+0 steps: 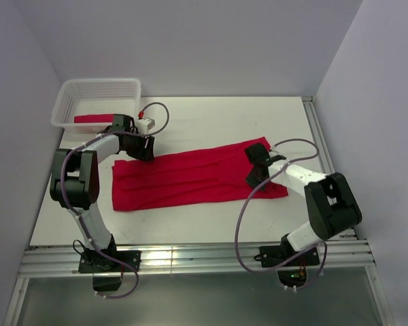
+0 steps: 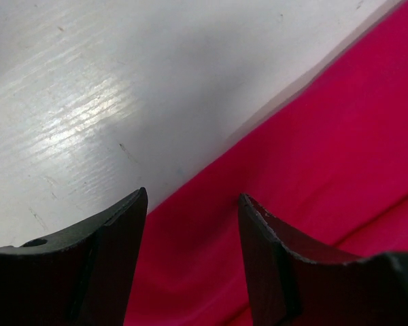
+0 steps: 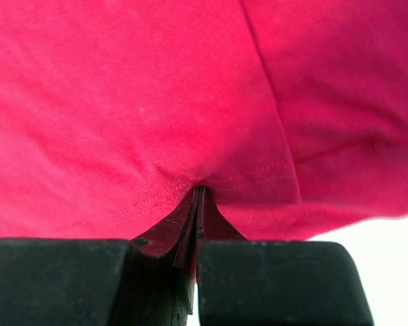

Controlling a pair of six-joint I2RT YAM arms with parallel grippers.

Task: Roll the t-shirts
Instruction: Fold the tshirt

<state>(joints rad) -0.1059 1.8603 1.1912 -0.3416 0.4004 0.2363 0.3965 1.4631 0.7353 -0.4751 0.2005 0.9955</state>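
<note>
One red t-shirt [image 1: 190, 180] lies on the white table as a long flat strip, running left to right. My right gripper [image 1: 253, 178] is shut on its hem at the right end; in the right wrist view the fingertips [image 3: 198, 190] pinch the stitched edge of the cloth [image 3: 156, 88]. My left gripper [image 1: 141, 151] hovers open over the strip's far left corner. In the left wrist view its fingers [image 2: 193, 194] straddle the cloth edge [image 2: 326, 136], holding nothing. A second red t-shirt [image 1: 92, 119] lies bundled in the basket.
The white lattice basket [image 1: 98, 81] stands at the back left, just behind the left arm. Grey walls close in the table on the left, back and right. A metal rail [image 1: 319, 136] runs along the right edge. Bare tabletop [image 2: 122, 81] lies beyond the shirt.
</note>
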